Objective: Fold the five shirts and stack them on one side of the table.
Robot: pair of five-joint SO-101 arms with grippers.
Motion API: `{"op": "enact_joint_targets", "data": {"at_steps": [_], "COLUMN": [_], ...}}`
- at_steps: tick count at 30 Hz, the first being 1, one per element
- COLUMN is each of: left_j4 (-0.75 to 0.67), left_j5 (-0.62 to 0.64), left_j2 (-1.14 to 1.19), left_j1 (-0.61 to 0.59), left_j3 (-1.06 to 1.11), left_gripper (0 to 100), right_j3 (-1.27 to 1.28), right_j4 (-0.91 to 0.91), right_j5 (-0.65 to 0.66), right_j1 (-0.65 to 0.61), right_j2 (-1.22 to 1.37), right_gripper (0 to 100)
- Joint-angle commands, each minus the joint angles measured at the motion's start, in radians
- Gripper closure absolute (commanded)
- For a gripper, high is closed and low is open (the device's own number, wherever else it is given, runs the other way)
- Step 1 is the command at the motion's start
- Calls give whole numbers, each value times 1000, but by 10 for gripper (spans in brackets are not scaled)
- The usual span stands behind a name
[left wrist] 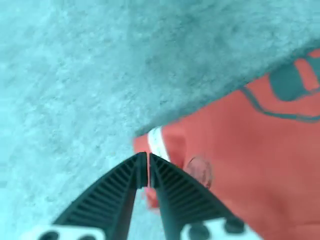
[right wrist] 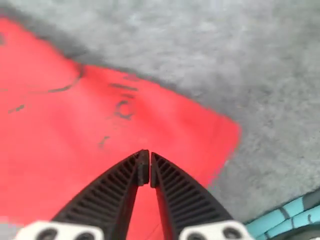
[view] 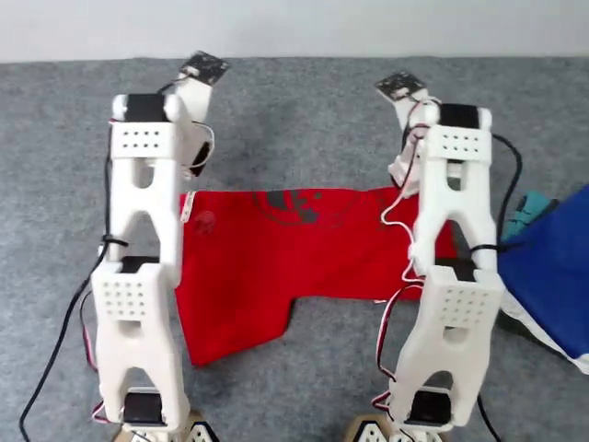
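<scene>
A grey felt-like covering (view: 304, 110) of coarse fibre spreads over the whole tabletop, its nap mottled with lighter and darker flecks. At the far edge it meets a plain off-white band (view: 294, 28), flat and unmarked; whether this is a wall or another surface cannot be told. In both wrist views the matted fibres look rough and slightly uneven. The light is soft and even, leaving only faint, blurred shadows on the grey.

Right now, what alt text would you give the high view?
A red shirt lies flat on a grey table between the left arm and right arm, whose wrists hang over its far corners. A blue shirt lies beside the right arm.
</scene>
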Motion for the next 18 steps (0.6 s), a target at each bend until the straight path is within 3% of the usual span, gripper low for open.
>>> {"op": "enact_joint_targets", "data": {"at_steps": [1,10,18], "left_j4": [31,18,6], "left_j5": [14,-140,-210], "left_j2": [-163,-284,-281], "left_j1": [-89,-457,-678], "left_j3": [84,157,165], "left_gripper": [984,984,984], "right_j3": [-123,74,450], "right_j4": [150,186,182], "right_j5": [-6,-8,-9], "right_j1": [-53,-246,-610], "right_j2": [-22,-213,-432], "right_gripper": [989,990,971]}}
